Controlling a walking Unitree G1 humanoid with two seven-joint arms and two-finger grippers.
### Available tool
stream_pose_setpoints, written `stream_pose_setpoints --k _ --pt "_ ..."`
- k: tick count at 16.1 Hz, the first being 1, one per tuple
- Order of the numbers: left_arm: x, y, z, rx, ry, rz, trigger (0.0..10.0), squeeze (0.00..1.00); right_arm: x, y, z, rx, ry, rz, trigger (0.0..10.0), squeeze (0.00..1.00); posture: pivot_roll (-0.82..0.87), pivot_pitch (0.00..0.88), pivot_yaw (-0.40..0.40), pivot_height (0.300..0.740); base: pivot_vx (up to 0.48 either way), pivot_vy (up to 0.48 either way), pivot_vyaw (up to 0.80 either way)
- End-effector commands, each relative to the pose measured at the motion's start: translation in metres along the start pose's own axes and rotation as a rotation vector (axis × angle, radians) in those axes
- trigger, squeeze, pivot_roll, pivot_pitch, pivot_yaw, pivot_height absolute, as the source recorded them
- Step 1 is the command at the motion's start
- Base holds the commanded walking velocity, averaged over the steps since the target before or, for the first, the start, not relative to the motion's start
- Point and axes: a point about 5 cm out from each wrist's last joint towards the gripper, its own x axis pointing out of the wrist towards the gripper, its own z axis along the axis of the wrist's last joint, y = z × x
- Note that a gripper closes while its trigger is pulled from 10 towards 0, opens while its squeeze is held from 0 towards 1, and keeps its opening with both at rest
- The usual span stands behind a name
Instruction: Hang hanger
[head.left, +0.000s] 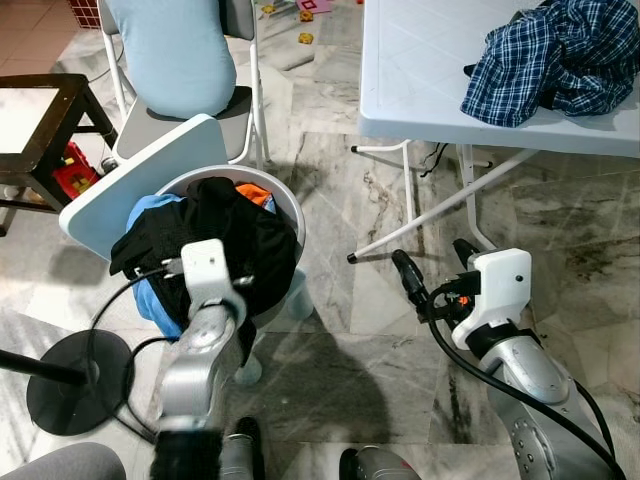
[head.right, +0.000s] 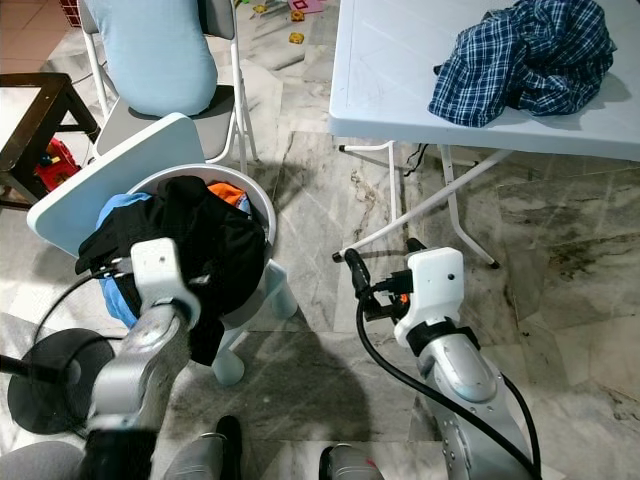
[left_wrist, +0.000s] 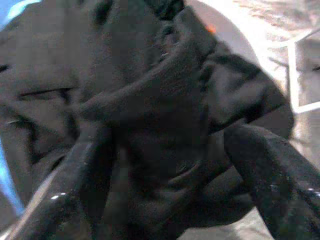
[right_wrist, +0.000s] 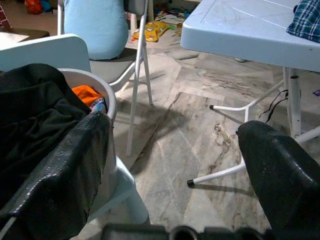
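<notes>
Hanger location cannot be told; it may be buried under the black garment heaped in the laundry basket at centre left. The left gripper is spread wide over that cloth, apparently to dig. The right gripper is held wide above the floor. A plaid shirt is left on the white table at upper right.

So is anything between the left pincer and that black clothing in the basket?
Nothing visible does. The left pincer is open right at the black clothing, with a fold of it between the fingers, on top of the white basket.
</notes>
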Motion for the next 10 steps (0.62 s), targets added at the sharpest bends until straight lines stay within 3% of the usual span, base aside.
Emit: stream_pose_setpoints --k 1,5,10 --pt "0.002 -0.004 -0.005 -0.027 0.024 0.007 10.0 0.00 -0.001 -0.001 -0.002 -0.002 0.012 -0.003 10.0 0.00 -0.18 0.256 -0.050 0.740 0.000 0.000 0.00" --pt "0.013 -0.006 -0.005 -0.067 0.051 0.021 10.0 0.00 -0.001 -0.001 -0.002 -0.002 0.009 -0.006 10.0 0.00 -0.19 0.259 -0.045 0.740 0.000 0.000 0.00" --pt "0.014 -0.004 -0.011 -0.097 0.079 0.049 10.0 0.00 -0.003 -0.001 -0.003 0.000 0.018 -0.006 10.0 0.00 -0.19 0.265 -0.051 0.740 0.000 0.000 0.00"
